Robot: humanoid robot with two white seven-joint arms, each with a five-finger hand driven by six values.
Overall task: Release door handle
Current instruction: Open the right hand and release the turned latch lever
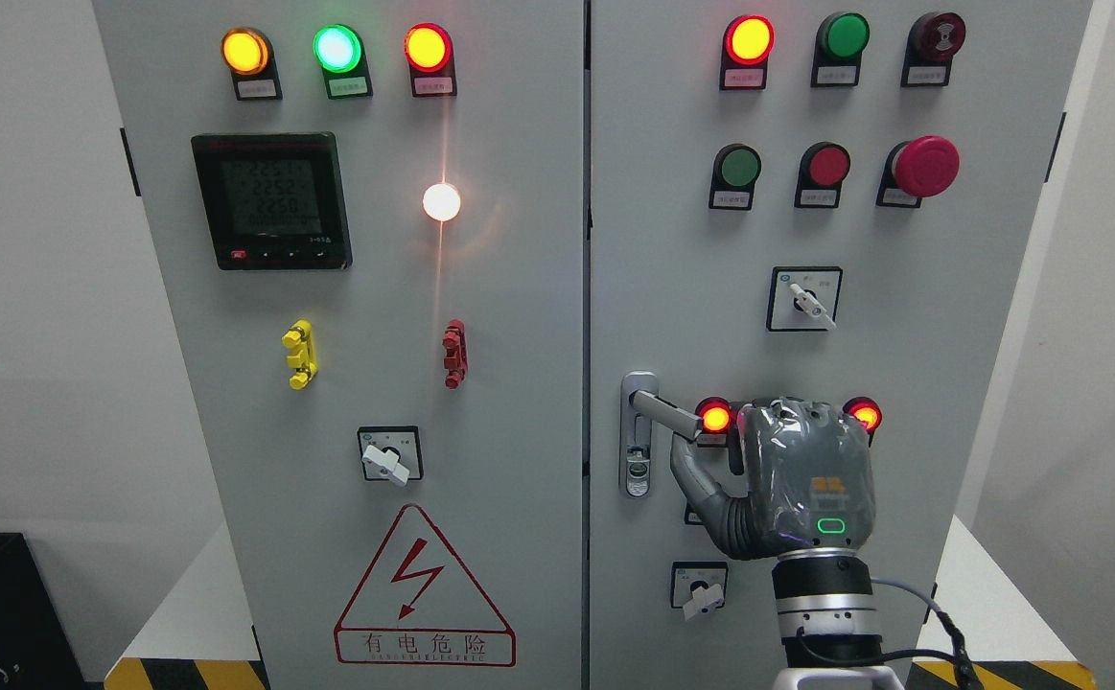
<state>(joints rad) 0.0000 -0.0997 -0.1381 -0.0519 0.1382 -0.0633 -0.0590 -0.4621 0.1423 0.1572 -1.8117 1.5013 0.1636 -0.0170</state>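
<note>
Right hand point(792, 474): rose from the bottom edge before the right door, back of the palm toward me; thumb point(693, 471) stretched up-left to the lever's tip, other fingers curled behind the palm, so I could not tell whether it gripped the lever or only touched it.
Door handle point(662, 410): silver lever near the right door's left edge, swung out rightward from its upright plate point(638, 450).
Lamps: two red ones point(713, 417) lit on either side of the hand.
Right door point(902, 316): shut, with buttons and a rotary switch point(804, 299) higher up.
Left door point(519, 383): meter point(271, 200) at its upper left, warning triangle point(423, 586) at its bottom.
</note>
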